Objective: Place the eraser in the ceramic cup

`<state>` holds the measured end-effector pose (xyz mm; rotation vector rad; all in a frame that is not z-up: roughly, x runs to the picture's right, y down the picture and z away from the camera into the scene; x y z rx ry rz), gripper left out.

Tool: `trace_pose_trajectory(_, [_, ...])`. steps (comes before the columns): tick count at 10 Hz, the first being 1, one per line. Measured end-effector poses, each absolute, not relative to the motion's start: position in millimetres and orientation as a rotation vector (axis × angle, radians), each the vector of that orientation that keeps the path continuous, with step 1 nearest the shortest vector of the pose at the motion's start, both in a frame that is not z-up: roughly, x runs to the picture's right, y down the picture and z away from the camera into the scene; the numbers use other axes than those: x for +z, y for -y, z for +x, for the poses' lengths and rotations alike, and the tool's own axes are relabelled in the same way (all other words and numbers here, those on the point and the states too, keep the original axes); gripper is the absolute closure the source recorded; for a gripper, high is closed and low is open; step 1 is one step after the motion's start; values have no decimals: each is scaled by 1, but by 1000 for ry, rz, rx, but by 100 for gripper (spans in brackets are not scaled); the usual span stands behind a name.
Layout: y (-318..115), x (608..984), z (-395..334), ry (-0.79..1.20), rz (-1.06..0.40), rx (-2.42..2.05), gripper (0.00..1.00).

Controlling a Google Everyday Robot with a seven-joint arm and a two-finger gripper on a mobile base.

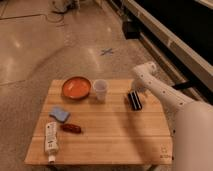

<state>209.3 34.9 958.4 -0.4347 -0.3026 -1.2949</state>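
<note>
The eraser point(134, 99), a long black block with a pale stripe, lies flat on the right part of the wooden table point(115, 135). The white ceramic cup point(100, 90) stands upright to its left, near the table's back edge, and looks empty. My gripper point(137, 89) hangs from the white arm that reaches in from the right. It is right over the far end of the eraser, close to it or touching it; I cannot tell which.
An orange bowl point(76, 87) stands left of the cup. A blue sponge pad point(60, 114), a reddish-brown bar point(70, 128) and a white tube point(50, 138) lie on the table's left side. My arm's body point(192, 130) fills the lower right.
</note>
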Motion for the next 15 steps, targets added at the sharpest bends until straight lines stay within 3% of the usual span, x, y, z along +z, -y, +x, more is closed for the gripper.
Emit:
trace_pose_trajectory(3, [-44, 968, 199, 323, -451, -1296, 20])
trace_pose_trajectory(4, [-45, 969, 196, 327, -454, -1298, 25])
trace_pose_trajectory(11, [-33, 960, 179, 381, -411, -1259, 94])
trace_pose_trajectory(12, [-30, 954, 177, 392, -391, -1244, 99])
trace_pose_trajectory(15, [-2, 920, 173, 441, -278, -1181, 100])
